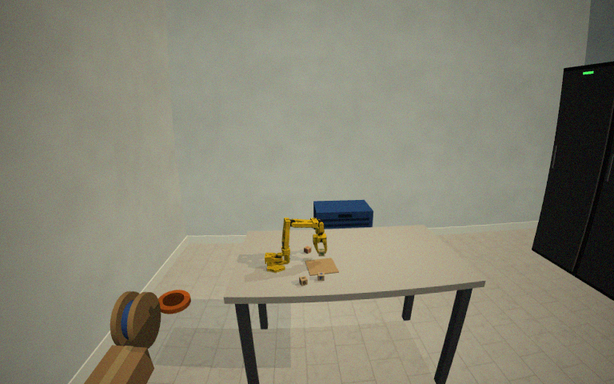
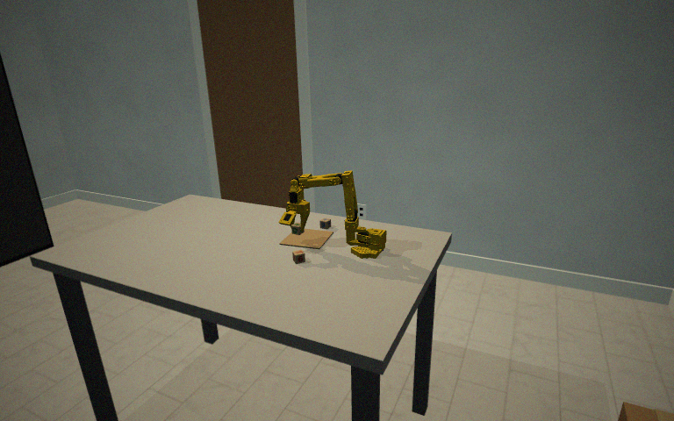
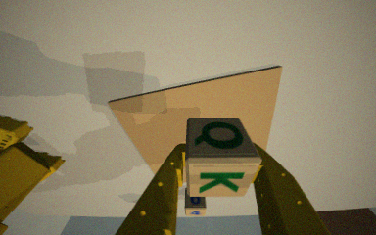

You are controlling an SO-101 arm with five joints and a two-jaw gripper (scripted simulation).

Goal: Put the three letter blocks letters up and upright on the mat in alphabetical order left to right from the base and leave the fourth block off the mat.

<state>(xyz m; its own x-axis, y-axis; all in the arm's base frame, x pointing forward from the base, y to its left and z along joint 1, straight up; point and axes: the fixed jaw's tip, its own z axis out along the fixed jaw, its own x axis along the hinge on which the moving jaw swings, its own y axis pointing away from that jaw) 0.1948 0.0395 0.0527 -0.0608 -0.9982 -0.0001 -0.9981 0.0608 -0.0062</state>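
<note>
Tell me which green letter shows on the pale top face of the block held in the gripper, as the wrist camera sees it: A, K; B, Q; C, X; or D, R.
A: in the wrist view the held block, clamped in the gripper, shows a green K on its pale top face, while the Q sits on its dark face.

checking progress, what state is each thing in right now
gripper: shut on the K block, raised.
K block: held off the table, K face up, Q on its side.
mat: flat on the table, no block on it.
three other blocks: resting on the table, off the mat.
</note>
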